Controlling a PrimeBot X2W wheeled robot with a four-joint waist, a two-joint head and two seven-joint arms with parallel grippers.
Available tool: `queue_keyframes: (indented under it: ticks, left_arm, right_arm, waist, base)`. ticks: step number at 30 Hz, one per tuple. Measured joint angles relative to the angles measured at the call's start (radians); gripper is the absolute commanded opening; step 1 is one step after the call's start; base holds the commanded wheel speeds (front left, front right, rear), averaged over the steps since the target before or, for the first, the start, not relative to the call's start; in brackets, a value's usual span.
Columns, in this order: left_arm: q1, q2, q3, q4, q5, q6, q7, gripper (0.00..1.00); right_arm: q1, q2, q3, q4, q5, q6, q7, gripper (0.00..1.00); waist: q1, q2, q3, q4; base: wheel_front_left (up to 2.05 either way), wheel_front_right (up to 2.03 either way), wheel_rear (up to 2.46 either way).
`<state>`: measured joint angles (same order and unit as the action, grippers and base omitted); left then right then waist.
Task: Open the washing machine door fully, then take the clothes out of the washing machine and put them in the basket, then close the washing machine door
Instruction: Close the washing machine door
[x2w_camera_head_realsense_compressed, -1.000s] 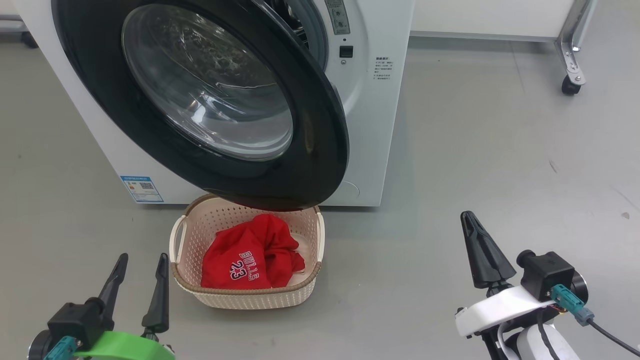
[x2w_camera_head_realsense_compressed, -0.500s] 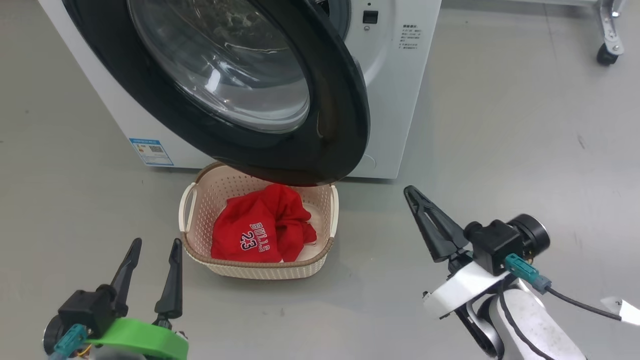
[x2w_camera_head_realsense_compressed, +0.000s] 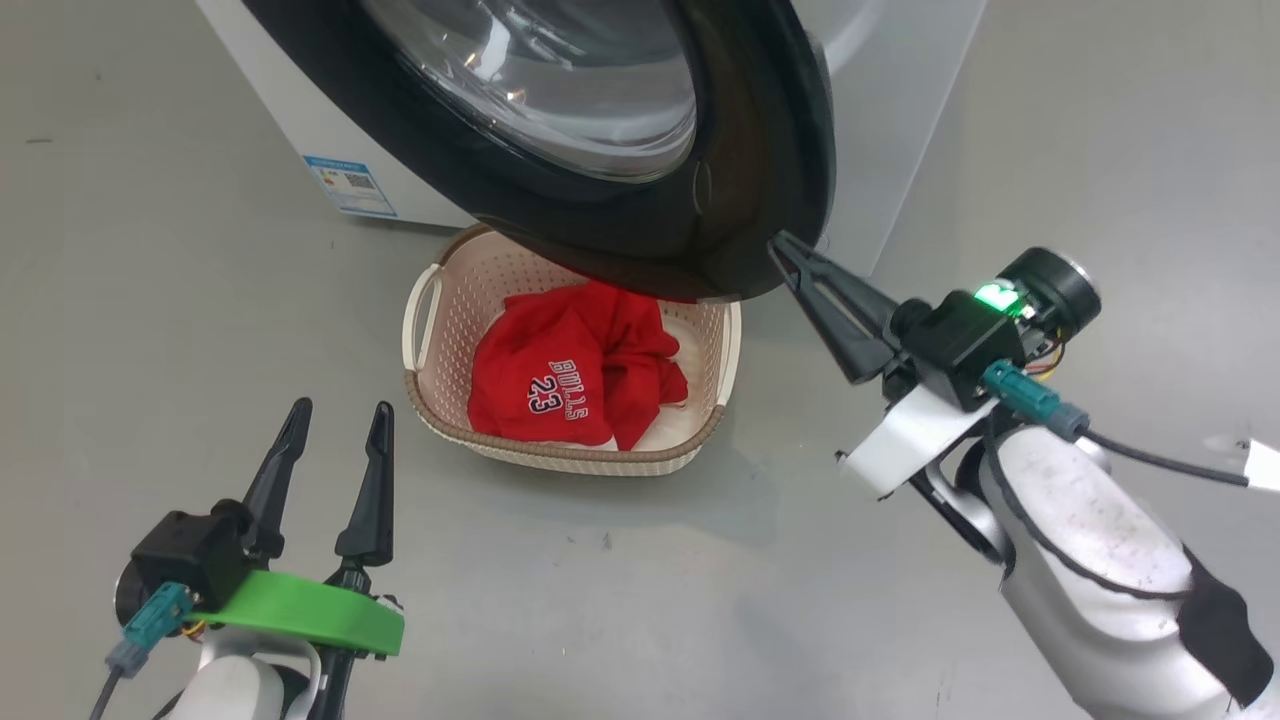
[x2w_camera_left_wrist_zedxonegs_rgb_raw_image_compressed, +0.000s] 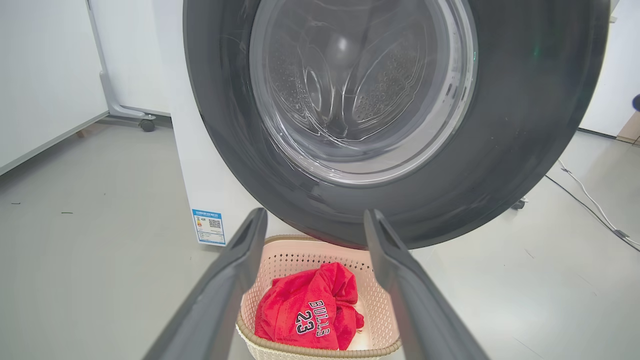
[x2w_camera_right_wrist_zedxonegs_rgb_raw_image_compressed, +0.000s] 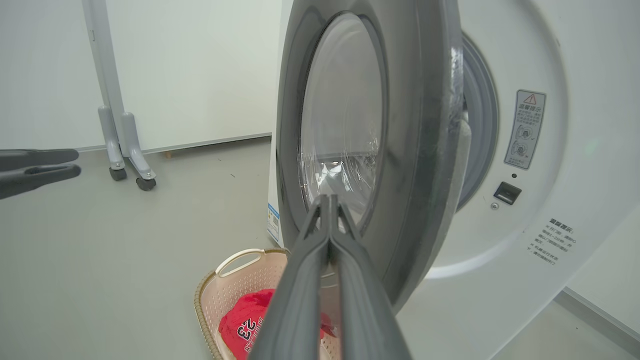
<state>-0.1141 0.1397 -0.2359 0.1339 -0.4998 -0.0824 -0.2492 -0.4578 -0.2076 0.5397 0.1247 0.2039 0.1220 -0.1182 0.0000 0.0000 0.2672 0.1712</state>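
Note:
The washing machine door (x2w_camera_head_realsense_compressed: 740, 190) stands partly swung out from the white washing machine (x2w_camera_head_realsense_compressed: 900, 120), its black ring above the basket (x2w_camera_head_realsense_compressed: 425, 300). The cream basket sits on the floor holding the red clothes (x2w_camera_head_realsense_compressed: 575, 375), the "BULLS 23" print facing up. My right gripper (x2w_camera_head_realsense_compressed: 782, 243) is shut and empty, its tip right at the door's lower free edge; in the right wrist view the right gripper (x2w_camera_right_wrist_zedxonegs_rgb_raw_image_compressed: 327, 198) lies against the door's (x2w_camera_right_wrist_zedxonegs_rgb_raw_image_compressed: 425, 150) outer face, contact unclear. My left gripper (x2w_camera_head_realsense_compressed: 340, 408) is open and empty, raised in front of the basket. It points at the clothes (x2w_camera_left_wrist_zedxonegs_rgb_raw_image_compressed: 305, 315) and door (x2w_camera_left_wrist_zedxonegs_rgb_raw_image_compressed: 525, 125).
Grey floor surrounds the machine. A wheeled metal frame leg (x2w_camera_right_wrist_zedxonegs_rgb_raw_image_compressed: 125, 165) stands to the machine's left by a white wall. A white cable (x2w_camera_left_wrist_zedxonegs_rgb_raw_image_compressed: 585, 190) lies on the floor to the right. The grey gasket (x2w_camera_right_wrist_zedxonegs_rgb_raw_image_compressed: 480, 125) and latch (x2w_camera_right_wrist_zedxonegs_rgb_raw_image_compressed: 507, 192) show behind the door.
The head camera has tilted and shifted, so the whole picture moved. My right arm has reached forward until its shut tip is at the door's lower edge. The left gripper stayed open.

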Motion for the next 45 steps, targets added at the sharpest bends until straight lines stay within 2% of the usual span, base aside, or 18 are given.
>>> queue_keyframes:
  ticks: [8, 19, 31, 34, 45]
  left_arm:
    - [-0.063, -0.028, -0.001, 0.012, 0.0, -0.011, 0.0, 1.0]
    - [-0.087, -0.039, 0.001, 0.049, 0.019, -0.02, 0.0, 1.0]
    - [-0.118, -0.06, 0.0, 0.059, 0.026, -0.03, 0.0, 1.0]
    - [-0.127, -0.064, -0.001, 0.06, 0.026, -0.03, 0.0, 1.0]
    - [-0.165, -0.087, -0.009, 0.069, 0.026, -0.038, 0.0, 1.0]
  right_arm:
    - [-0.102, -0.021, -0.084, 0.043, 0.042, 0.0, 0.009, 0.0]
    - [-0.161, -0.03, -0.094, 0.109, 0.06, 0.009, 0.007, 0.0]
    - [-0.242, -0.036, -0.155, 0.15, 0.065, 0.006, -0.002, 0.0]
    - [-0.262, -0.03, -0.186, 0.157, 0.103, -0.008, -0.006, 0.0]
    - [-0.384, -0.074, -0.242, 0.188, 0.103, -0.022, -0.004, 0.0]
  waist:
    - [0.0, 0.0, 0.078, 0.052]
    - [0.0, 0.0, 0.147, 0.104]
    - [0.0, 0.0, 0.204, 0.125]
    - [0.0, 0.0, 0.22, 0.127]
    - [0.0, 0.0, 0.281, 0.139]
  base:
    - [0.0, 0.0, 0.0]
    - [0.0, 0.0, 0.0]
    - [0.0, 0.0, 0.0]
    - [0.0, 0.0, 0.0]
    - [0.0, 0.0, 0.0]
